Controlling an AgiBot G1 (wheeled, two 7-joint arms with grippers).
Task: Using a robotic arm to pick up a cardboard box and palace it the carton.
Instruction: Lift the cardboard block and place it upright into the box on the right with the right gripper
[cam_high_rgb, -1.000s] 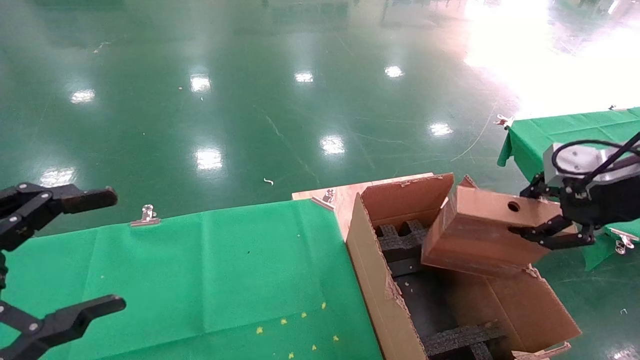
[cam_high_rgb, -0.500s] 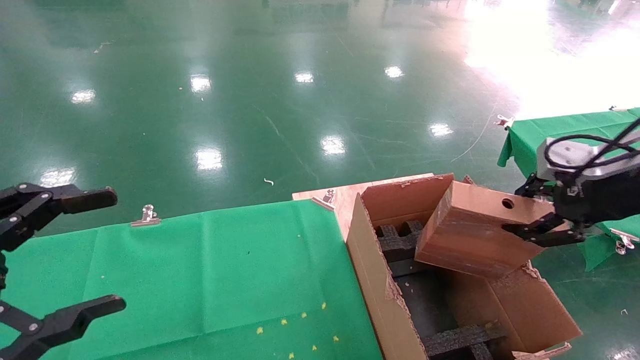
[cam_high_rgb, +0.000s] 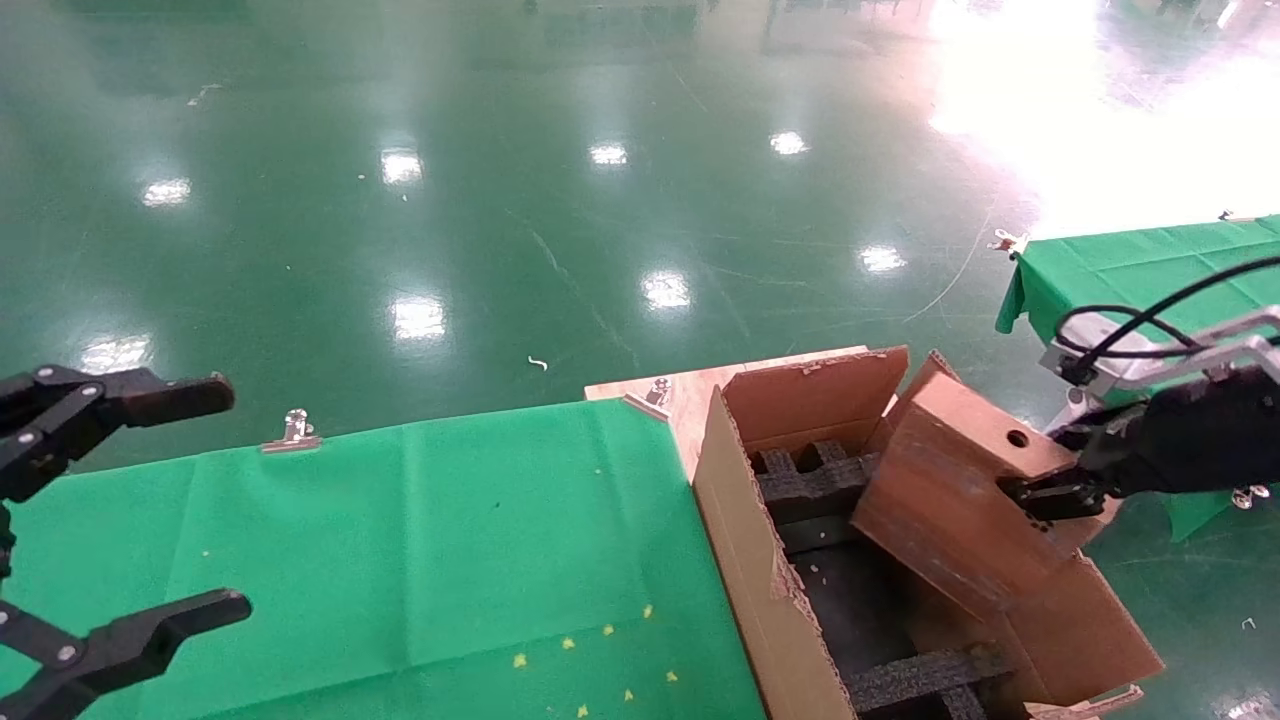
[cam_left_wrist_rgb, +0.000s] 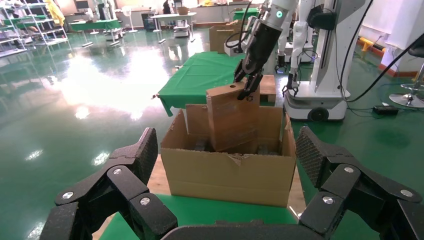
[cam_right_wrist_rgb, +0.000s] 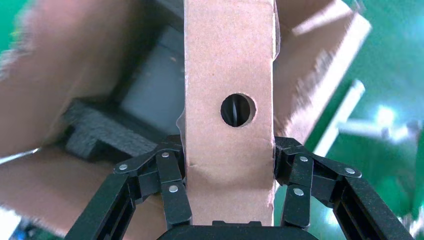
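My right gripper (cam_high_rgb: 1045, 495) is shut on the small brown cardboard box (cam_high_rgb: 960, 490), gripping its end near the round hole. The box tilts only a little, with its lower end inside the large open carton (cam_high_rgb: 745, 560), above the black foam blocks (cam_high_rgb: 815, 475). In the right wrist view the fingers (cam_right_wrist_rgb: 172, 172) press both sides of the box (cam_right_wrist_rgb: 230, 75). The left wrist view shows the white robotic arm (cam_left_wrist_rgb: 277, 12) holding the box (cam_left_wrist_rgb: 232, 120) over the carton (cam_left_wrist_rgb: 235, 175). My left gripper (cam_high_rgb: 130, 510) is open and empty at the far left.
The green cloth table (cam_high_rgb: 420, 540) lies left of the carton, held by metal clips (cam_high_rgb: 291, 432). A second green table (cam_high_rgb: 1130, 260) stands behind the right arm. The carton's right flap (cam_high_rgb: 1080, 630) hangs outward. A glossy green floor lies all around.
The box has turned more in line with the carton's right side and its lower end has dropped into the carton. My right gripper has lowered with it. The left gripper has not moved.
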